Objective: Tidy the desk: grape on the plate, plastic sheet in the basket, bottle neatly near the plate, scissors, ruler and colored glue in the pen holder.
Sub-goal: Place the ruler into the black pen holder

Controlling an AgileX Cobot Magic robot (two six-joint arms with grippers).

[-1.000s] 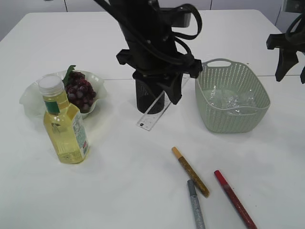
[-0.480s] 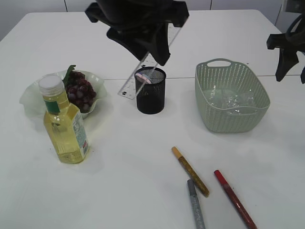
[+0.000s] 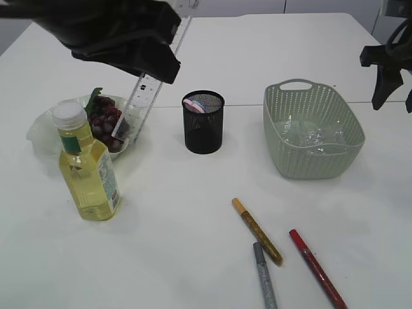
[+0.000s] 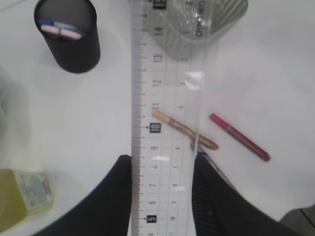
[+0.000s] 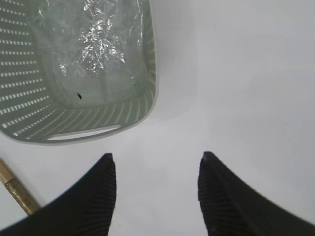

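My left gripper (image 3: 158,61) (image 4: 162,160) is shut on a clear ruler (image 3: 143,93) (image 4: 165,98). The ruler hangs tilted, its lower end over the grape (image 3: 107,123) on the wavy plate (image 3: 37,131). The black mesh pen holder (image 3: 203,122) (image 4: 69,37) stands to the right, with pink and blue handles (image 3: 195,103) inside that look like the scissors. A bottle (image 3: 87,170) of yellow liquid stands in front of the plate. The plastic sheet (image 3: 309,136) (image 5: 96,37) lies in the green basket (image 3: 313,164) (image 5: 147,73). My right gripper (image 3: 391,77) (image 5: 156,160) is open beside the basket.
Three colored glue pens lie on the near table: a gold one (image 3: 257,232) (image 4: 184,129), a grey one (image 3: 264,277) and a red one (image 3: 317,269) (image 4: 238,136). The table is white, and its far edge runs behind the arms.
The left arm has swung up and to the left with the ruler, from in front of the pen holder to above the plate. The right arm has not moved.
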